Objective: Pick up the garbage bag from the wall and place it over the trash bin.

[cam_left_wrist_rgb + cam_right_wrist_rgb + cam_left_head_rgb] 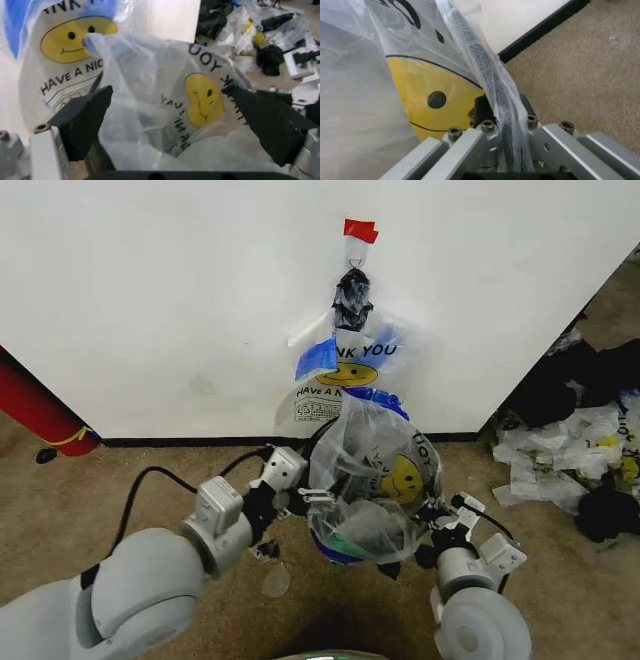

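The garbage bag (385,470), thin clear plastic with a yellow smiley, is draped over the round dark trash bin (432,455) on the carpet in front of the wall (150,300). My left gripper (305,500) is at the bin's left side. It is open, with its black fingers (82,120) spread wide on either side of bunched bag film (200,101). My right gripper (440,525) is at the bin's right side, shut on the garbage bag (430,90) where the film wraps a dark rim strip (480,63).
Another smiley bag (330,395) hangs on the wall below a black knotted wad (352,300) and red tape. A red cylinder (40,415) leans at the far left. Loose bags (570,450) are piled on the right. A black baseboard (200,442) runs along the carpet.
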Robot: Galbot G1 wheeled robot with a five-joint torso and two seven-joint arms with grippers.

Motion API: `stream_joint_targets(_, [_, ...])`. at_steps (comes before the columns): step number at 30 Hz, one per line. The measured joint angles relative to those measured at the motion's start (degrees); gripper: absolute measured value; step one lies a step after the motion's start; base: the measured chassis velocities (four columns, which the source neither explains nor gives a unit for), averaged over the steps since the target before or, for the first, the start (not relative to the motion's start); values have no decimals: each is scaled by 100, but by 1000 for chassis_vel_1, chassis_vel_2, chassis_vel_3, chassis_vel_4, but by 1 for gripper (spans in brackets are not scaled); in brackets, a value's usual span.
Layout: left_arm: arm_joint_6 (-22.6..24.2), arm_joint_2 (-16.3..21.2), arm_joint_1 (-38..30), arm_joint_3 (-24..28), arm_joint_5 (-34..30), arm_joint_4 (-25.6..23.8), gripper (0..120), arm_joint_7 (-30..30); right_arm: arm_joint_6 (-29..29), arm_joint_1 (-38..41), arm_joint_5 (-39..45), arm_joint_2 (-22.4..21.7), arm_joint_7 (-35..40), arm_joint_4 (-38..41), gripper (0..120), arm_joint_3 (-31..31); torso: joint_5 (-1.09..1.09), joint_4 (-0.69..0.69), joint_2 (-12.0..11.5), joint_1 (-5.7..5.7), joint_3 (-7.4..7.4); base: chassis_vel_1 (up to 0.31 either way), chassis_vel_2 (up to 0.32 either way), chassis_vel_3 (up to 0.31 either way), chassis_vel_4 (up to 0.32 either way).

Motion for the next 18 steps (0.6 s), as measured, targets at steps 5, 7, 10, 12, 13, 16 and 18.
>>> stream_joint_targets(5, [189, 44, 55, 27, 538, 4, 92, 50, 3, -27, -23, -10, -45, 5, 0, 11, 1, 1, 0, 0, 0, 0, 0, 0, 0])
stream_joint_targets(7, [227, 50, 54, 27, 742, 5, 93, 61, 2, -28, -23, -21, -65, 14, 0, 12, 0, 1, 0, 0, 0, 0, 0, 0, 0])
stream_joint_targets(10, [311, 39, -20, 27, 857, 9, 93, 62, 2, -33, -22, -27, -107, 36, 0, 4, 0, 1, 0, 0, 0, 0, 0, 0, 0])
stream_joint_targets(12, [324, 28, -40, 47, 839, 52, 89, 60, 2, -40, -20, -25, -128, 58, 0, 1, 1, 0, 0, 0, 0, 0, 0, 0, 0])
stream_joint_targets(13, [331, 21, -40, 58, 779, 76, 83, 50, 2, -48, -18, -26, -137, 75, 0, 2, 0, 1, 0, 0, 0, 0, 0, 0, 0])
stream_joint_targets(16, [350, -6, -34, 70, 685, 110, 78, 23, 2, -64, -12, -38, -148, 97, 0, 11, 0, 1, 0, 0, 0, 0, 0, 0, 0])
stream_joint_targets(18, [374, -47, -57, 108, 624, 199, 68, 7, 2, -86, 2, -74, -168, 136, 0, 33, 0, 1, 0, 0, 0, 0, 0, 0, 0])
